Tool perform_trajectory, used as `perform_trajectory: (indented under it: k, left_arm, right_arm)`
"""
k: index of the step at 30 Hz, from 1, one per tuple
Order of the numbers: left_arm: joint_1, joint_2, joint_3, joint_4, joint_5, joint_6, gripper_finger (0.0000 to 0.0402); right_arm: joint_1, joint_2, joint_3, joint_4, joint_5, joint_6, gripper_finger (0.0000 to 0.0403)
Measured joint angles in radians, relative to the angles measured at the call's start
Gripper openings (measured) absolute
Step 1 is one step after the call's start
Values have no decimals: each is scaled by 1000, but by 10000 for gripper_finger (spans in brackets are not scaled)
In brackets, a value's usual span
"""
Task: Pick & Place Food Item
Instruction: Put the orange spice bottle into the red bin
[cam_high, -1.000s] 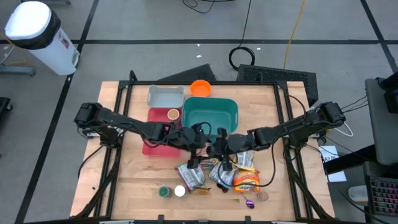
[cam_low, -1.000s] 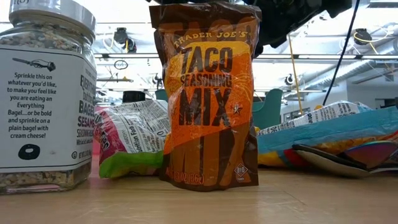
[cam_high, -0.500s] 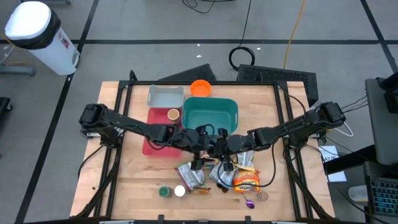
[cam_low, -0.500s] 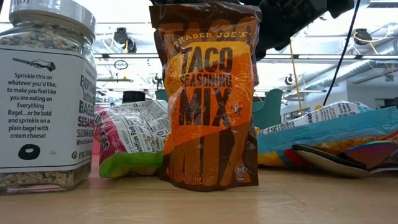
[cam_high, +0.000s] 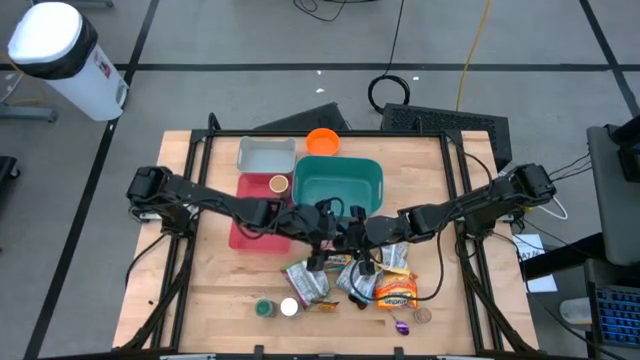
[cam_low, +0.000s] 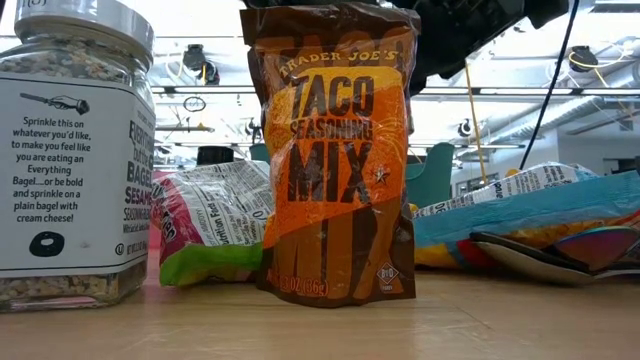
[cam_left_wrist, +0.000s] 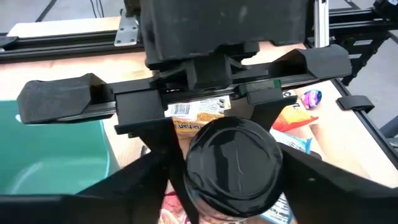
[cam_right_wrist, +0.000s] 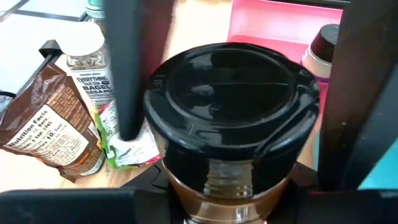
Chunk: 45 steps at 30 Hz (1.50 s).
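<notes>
A jar with a black lid (cam_right_wrist: 230, 118) and an amber body hangs over the table's middle (cam_high: 343, 240), just in front of the teal bin (cam_high: 340, 185). My right gripper (cam_right_wrist: 230, 208) comes from the table's right and is shut on it. My left gripper (cam_left_wrist: 233, 186) comes from the table's left, open. Its two fingers (cam_right_wrist: 127, 68) stand on either side of the lid (cam_left_wrist: 233, 165). Food packets (cam_high: 305, 282) lie on the table under both grippers. My right gripper holds the jar by its amber body (cam_right_wrist: 211, 186), just below the lid, pinched between the two fingers. The fingers slant down from the table's right. The jar is upright and clear of the table. My left gripper's fingers flank the lid; whether they touch it I cannot tell.
A pink tray (cam_high: 250, 210) holding a small jar, a grey container (cam_high: 266, 153) and an orange bowl (cam_high: 322, 141) stand toward the far left. Near the front edge are a taco seasoning packet (cam_low: 335, 150), a bagel seasoning jar (cam_low: 70, 150) and more packets (cam_high: 397, 292).
</notes>
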Motion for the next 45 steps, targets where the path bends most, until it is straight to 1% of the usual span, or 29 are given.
perform_trajectory:
  k: [3, 8, 13, 15, 18, 19, 21, 24, 26, 29, 32, 34, 41, 43, 45]
  left_arm:
    - [14, 0, 0, -2, 6, -3, 209]
    - [35, -19, 0, -27, 21, -14, 207]
    - [35, -116, 1, -125, -10, -29, 207]
    - [27, -154, -11, -157, -58, -36, 207]
    - [14, -221, -68, -193, -186, -42, 207]
    - [17, -245, -88, -193, -213, -54, 207]
    - [18, -302, -141, -186, -275, -93, 207]
    - [15, -403, -218, -237, -356, -176, 207]
    - [8, -469, -259, -297, -414, -248, 207]
    - [-22, -554, -304, -357, -546, -324, 207]
    - [-56, -627, -335, -471, -651, -428, 207]
    - [-72, -665, -354, -542, -699, -510, 207]
    - [-81, -730, -369, -778, -864, -763, 207]
    - [-71, -727, -369, -849, -868, -835, 207]
    - [-49, -711, -369, -898, -829, -896, 207]
  right_arm:
    - [-1, 0, 0, -1, -1, 1, 150]
    - [-1, -1, 1, -6, 7, 7, 195]
    - [-5, -85, 8, -115, 14, 38, 248]
    - [-6, -134, 3, -176, 10, 44, 263]
    - [-4, -211, 2, -234, -5, 86, 278]
    - [-2, -236, -1, -242, -10, 98, 282]
    - [8, -278, -20, -222, -17, 117, 286]
    - [16, -322, -77, -176, 1, 114, 287]
    - [16, -343, -112, -126, 0, 112, 285]
    - [15, -370, -148, -54, 3, 111, 280]
    - [12, -377, -161, -35, 31, 111, 279]
    - [11, -377, -161, -29, 56, 111, 279]
    - [11, -373, -161, -25, 56, 111, 279]
    - [11, -373, -161, -21, 56, 111, 277]
    - [11, -373, -161, -21, 58, 111, 277]
